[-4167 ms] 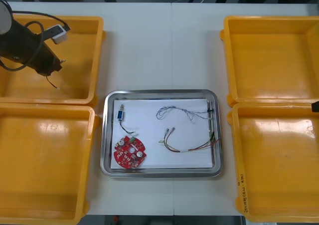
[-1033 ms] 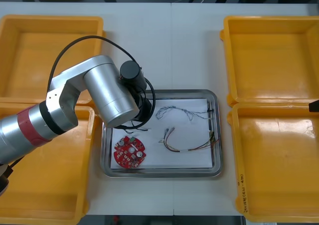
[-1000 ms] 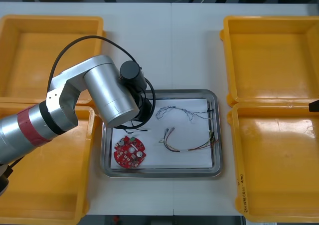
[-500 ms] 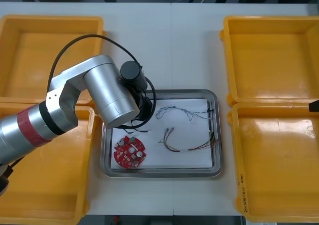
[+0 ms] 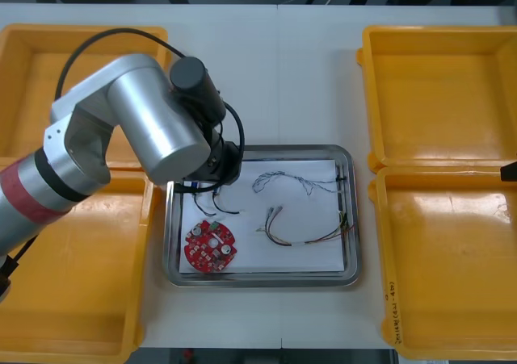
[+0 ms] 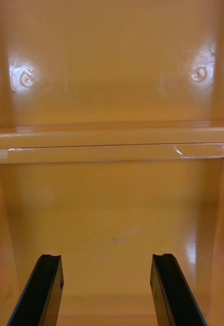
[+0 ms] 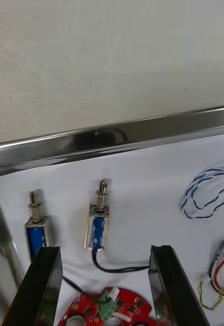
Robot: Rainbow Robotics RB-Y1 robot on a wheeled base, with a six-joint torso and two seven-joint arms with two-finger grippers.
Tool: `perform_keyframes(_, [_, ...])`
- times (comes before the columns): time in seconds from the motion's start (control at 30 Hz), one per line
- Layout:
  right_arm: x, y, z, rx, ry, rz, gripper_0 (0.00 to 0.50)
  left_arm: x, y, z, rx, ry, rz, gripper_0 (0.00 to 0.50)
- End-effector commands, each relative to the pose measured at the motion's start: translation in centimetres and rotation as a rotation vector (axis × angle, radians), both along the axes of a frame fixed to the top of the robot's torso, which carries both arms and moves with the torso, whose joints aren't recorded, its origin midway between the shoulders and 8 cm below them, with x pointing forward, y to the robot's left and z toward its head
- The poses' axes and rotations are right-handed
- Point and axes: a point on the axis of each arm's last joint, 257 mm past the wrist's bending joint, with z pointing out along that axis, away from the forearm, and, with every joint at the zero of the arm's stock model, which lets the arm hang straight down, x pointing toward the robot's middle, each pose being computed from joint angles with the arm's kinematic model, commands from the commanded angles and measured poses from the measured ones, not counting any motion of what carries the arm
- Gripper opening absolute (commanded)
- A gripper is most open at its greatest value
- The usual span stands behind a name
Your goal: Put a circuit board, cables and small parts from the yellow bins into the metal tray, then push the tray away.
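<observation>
So the front view has the left arm's big silver body hanging over the far-left corner of the metal tray (image 5: 262,282), which covers most of what's under it. The left wrist view looks straight at that corner: the left gripper (image 7: 104,249) hovers just above the white inside with its fingers spread wide and nothing between them. Below the gap are two small metal parts (image 7: 95,226), blue bodies with a springy pin. They lie side by side, roughly parallel, long axis running from the fingers toward the tray's shiny rim, pin ends toward the rim. A black cable (image 7: 119,267) comes out of the fingers-side end of the middle one. From above, the round red circuit board (image 5: 212,247) sits flat in the near-left part of the tray. The twisted blue and white cable (image 5: 287,182) is strung along the far side, and the red and yellow cable (image 5: 303,233) curls across the near-right. The right wrist view is all orange plastic: the right gripper (image 6: 105,257) is parked over the yellow bins (image 5: 440,98) on the right, above the wall where two of them meet, fingers apart and holding nothing. The surface (image 5: 279,73) is plain and light with a seam down the middle, the tray is dead centre between the bin pairs, and past the far edge it's just dark floor.
</observation>
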Motion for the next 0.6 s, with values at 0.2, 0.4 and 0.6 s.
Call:
perform_keyframes(0.2, [-0.1,0.0,1.2,-0.021,-0.025,-0.001,0.5,1.1,6.3,7.9,-0.008,-0.029,0.032,0.5])
perform_keyframes(0.4, [-0.4,1.0,2.2,-0.035,-0.029,0.061,0.5,1.0,10.7,10.5,0.03,-0.021,0.036,0.5])
perform_keyframes(0.6, [-0.8,3.1,3.2,-0.059,-0.022,0.161,0.5,0.2,15.1,12.6,0.053,0.021,0.036,0.5])
